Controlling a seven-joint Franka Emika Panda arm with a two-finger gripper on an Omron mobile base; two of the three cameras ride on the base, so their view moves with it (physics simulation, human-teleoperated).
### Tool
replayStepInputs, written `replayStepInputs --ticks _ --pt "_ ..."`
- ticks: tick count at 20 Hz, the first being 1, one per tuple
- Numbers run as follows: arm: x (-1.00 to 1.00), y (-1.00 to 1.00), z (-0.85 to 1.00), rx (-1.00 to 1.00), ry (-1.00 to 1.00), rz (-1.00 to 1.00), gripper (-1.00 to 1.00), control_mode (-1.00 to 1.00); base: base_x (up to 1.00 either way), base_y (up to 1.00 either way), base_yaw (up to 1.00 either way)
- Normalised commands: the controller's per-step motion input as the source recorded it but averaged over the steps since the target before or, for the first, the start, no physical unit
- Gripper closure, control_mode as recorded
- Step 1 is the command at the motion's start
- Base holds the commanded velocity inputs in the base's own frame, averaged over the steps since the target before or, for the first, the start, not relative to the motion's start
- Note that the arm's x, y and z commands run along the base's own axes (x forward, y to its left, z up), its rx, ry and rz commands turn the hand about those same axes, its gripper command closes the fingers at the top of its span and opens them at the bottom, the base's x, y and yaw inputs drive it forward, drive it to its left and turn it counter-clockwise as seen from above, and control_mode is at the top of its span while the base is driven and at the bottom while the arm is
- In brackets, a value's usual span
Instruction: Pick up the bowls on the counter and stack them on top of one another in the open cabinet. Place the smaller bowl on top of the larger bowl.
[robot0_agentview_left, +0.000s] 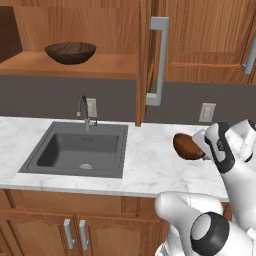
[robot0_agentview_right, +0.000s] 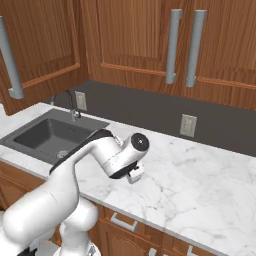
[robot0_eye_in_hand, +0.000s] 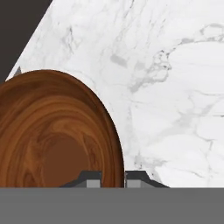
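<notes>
The counter (robot0_agentview_left: 150, 165), a white marble slab with grey veining, runs across the middle of the left base view, with a square dark grey sink (robot0_agentview_left: 80, 150) sunk into its left part and a curved metal tap (robot0_agentview_left: 85, 112) behind it. Above, at the upper left, the open cabinet (robot0_agentview_left: 75, 65) shows a plain wood shelf; its door stands edge-on with a long grey bar handle (robot0_agentview_left: 159, 60). On that shelf sits the larger bowl (robot0_agentview_left: 70, 52), wide, shallow, dark and streaky. At the right, the gripper (robot0_eye_in_hand: 113, 180) has its tips pressed onto the rim of the smaller bowl (robot0_agentview_left: 187, 146), glossy, reddish-brown, ring-grained, tilted on edge above the counter.
</notes>
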Motion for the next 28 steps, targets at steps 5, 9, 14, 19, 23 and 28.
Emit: replayStepInputs --ticks 5,9,14,19,23,28 --pt "-0.32 0.02 0.14 -0.11 0.01 -0.02 1.0 -1.0 0.0 0.0 0.0" --pt "-0.33 -0.02 0.2 -0.05 0.01 -0.03 1.0 -1.0 0.0 0.0 0.0" --pt "-0.29 -0.01 0.36 -0.02 0.02 -0.03 1.0 -1.0 0.0 0.0 0.0" --pt "-0.25 0.0 0.39 -0.07 0.0 -0.03 1.0 -1.0 0.0 0.0 0.0" --pt "-0.24 0.0 0.39 -0.07 0.0 -0.03 1.0 -1.0 0.0 0.0 0.0" --pt "-0.2 0.0 0.39 -0.08 0.02 -0.02 1.0 -1.0 0.0 0.0 0.0"
